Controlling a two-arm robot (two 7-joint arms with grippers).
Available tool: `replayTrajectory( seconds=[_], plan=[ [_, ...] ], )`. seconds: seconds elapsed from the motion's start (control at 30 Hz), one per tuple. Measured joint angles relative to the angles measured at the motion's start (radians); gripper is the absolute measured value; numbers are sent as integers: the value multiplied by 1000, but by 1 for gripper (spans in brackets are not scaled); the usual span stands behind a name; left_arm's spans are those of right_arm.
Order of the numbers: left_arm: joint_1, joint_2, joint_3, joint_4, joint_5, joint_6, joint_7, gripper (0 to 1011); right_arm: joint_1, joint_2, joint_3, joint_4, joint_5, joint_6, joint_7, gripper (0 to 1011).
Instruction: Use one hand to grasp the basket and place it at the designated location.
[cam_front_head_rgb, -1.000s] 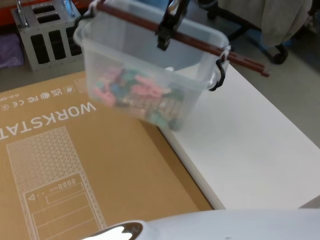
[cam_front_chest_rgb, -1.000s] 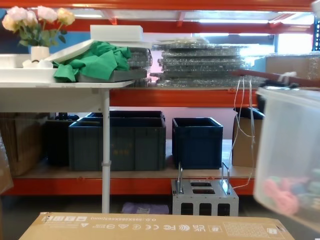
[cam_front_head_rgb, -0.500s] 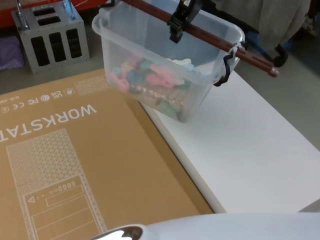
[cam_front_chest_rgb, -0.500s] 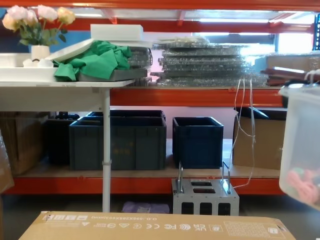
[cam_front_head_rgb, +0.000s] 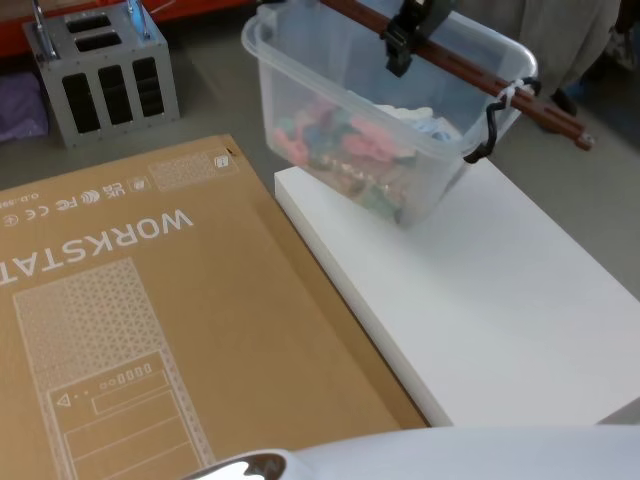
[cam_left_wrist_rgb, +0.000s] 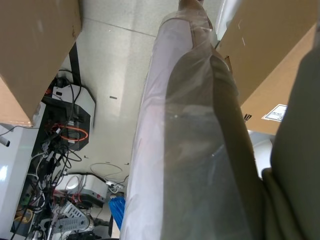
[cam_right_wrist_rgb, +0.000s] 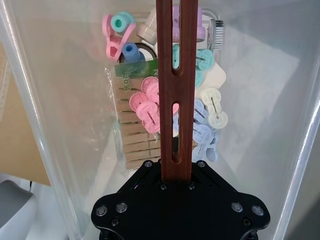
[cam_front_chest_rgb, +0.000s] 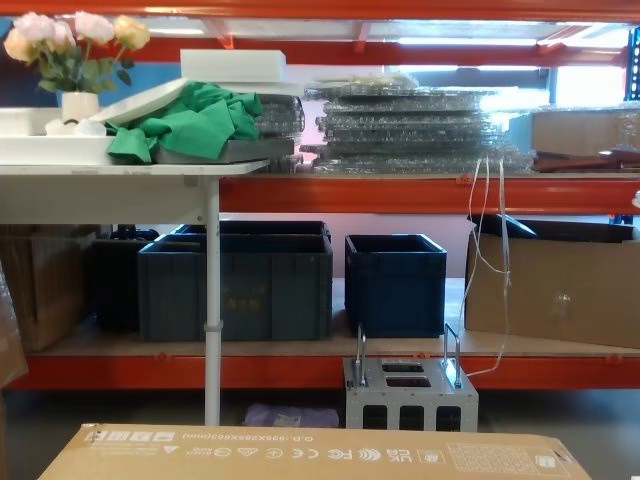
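The basket (cam_front_head_rgb: 340, 110) is a translucent whitish tub hanging tilted in the air over the far end of the white board (cam_front_head_rgb: 500, 300). A reddish-brown bar (cam_front_head_rgb: 470, 80) spans its top, tied on with black straps. My right gripper (cam_front_head_rgb: 400, 45) comes down from above and is shut on the middle of that bar. In the right wrist view the black gripper (cam_right_wrist_rgb: 175, 162) clamps the bar (cam_right_wrist_rgb: 175, 75) above the basket's middle. Pastel clothes pegs (cam_right_wrist_rgb: 145, 105) lie heaped on the bottom. My left arm is parked low, its wrist camera facing the floor.
A large cardboard box (cam_front_head_rgb: 150, 330) lies flat to the left, against the white board. A grey metal box with two loop handles (cam_front_head_rgb: 95, 75) stands on the floor beyond it. Dark blue crates (cam_front_chest_rgb: 395, 280) sit on the low shelf behind.
The basket has swung right and farther away in my right gripper, from over the cardboard box to over the white board, and has left the chest view.
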Motion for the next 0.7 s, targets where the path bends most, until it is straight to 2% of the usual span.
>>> replayTrajectory(
  seconds=[0.17, 0.27, 0.7],
  plan=[
    [0, 0, 0, 0, 0, 0, 0, 0, -8, 15, 9, 22, -10, 14, 3, 0],
    [0, 0, 0, 1, 0, 0, 0, 0, -14, 23, 9, 59, -27, 34, 5, 0],
    [0, 0, 0, 0, 0, 0, 0, 0, -32, 21, 28, 117, -47, 49, 12, 0]
  ],
)
